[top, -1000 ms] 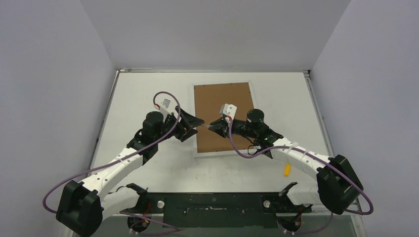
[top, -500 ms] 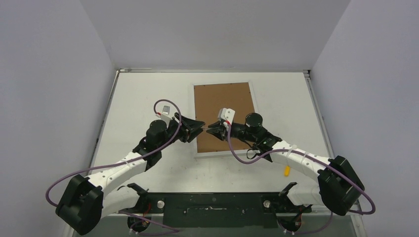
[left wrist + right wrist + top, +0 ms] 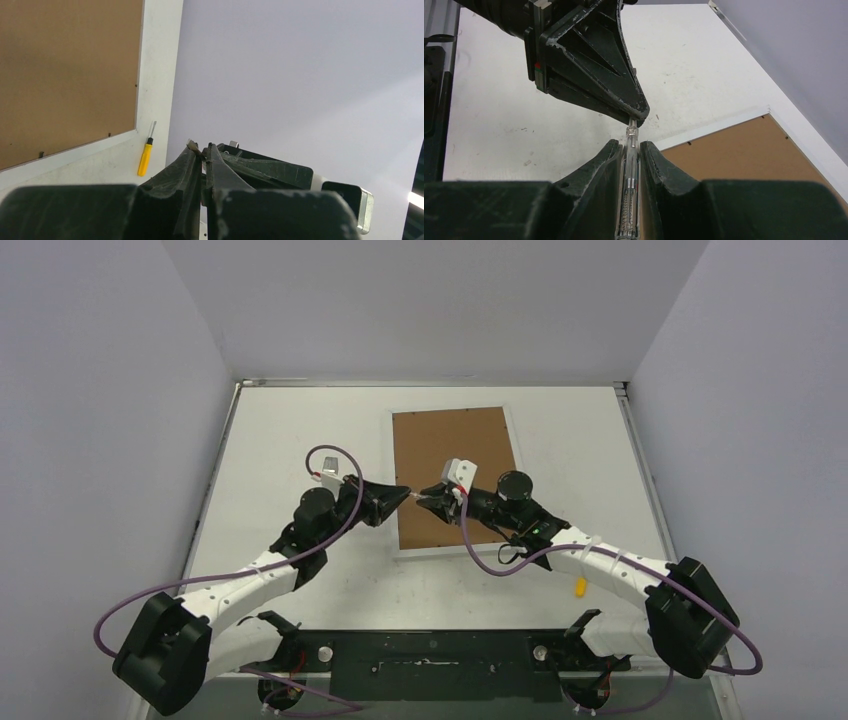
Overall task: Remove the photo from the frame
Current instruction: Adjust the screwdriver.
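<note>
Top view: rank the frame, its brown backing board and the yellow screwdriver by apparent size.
1. frame
2. brown backing board, slightly smaller, set inside the frame's white border
3. yellow screwdriver, by far the smallest

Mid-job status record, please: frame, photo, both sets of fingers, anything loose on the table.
frame: face down on table, brown back up
photo: not visible
right fingers: shut on clear pen
left fingers: shut on the pen's tip, over the frame's left side
loose item: yellow screwdriver on the table, right of the frame

No text, label or number is legible on anything.
</note>
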`<action>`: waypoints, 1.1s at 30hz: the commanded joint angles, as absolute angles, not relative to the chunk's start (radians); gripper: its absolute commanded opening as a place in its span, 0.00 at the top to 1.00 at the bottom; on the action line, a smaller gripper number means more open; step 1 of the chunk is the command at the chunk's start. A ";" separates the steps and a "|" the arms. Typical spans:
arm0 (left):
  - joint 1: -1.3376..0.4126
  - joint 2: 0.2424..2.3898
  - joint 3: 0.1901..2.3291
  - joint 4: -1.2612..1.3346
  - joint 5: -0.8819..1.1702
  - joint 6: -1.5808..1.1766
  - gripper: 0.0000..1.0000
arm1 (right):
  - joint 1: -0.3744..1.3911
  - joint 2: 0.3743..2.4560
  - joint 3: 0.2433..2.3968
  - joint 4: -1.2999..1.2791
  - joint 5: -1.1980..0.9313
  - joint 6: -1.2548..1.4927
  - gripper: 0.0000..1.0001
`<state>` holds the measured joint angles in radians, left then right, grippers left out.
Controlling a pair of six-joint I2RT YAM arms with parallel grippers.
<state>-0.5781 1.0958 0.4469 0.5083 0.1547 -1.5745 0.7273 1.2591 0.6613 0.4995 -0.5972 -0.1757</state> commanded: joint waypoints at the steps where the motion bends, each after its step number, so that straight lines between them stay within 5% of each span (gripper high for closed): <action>1: -0.579 1.072 0.446 0.587 0.095 -1.555 1.00 | 0.755 1.217 0.660 0.525 -0.670 -0.166 0.76; 5: -0.578 1.071 0.439 0.605 0.084 -1.565 1.00 | 0.753 1.218 0.650 0.537 -0.639 -0.130 0.66; 9: -0.578 1.079 0.430 0.630 0.081 -1.578 1.00 | 0.746 1.216 0.632 0.623 -0.567 0.052 0.23; 14: -0.577 1.084 0.418 0.663 0.069 -1.584 1.00 | 0.686 1.217 0.629 0.709 -0.550 0.408 0.04; 22: -0.578 1.107 0.415 0.723 0.065 -1.584 1.00 | 0.583 1.313 0.634 0.784 -0.620 0.993 0.06; 33: -0.589 1.122 0.387 0.811 0.039 -1.584 1.00 | 0.590 1.344 0.586 0.895 -0.562 1.353 0.18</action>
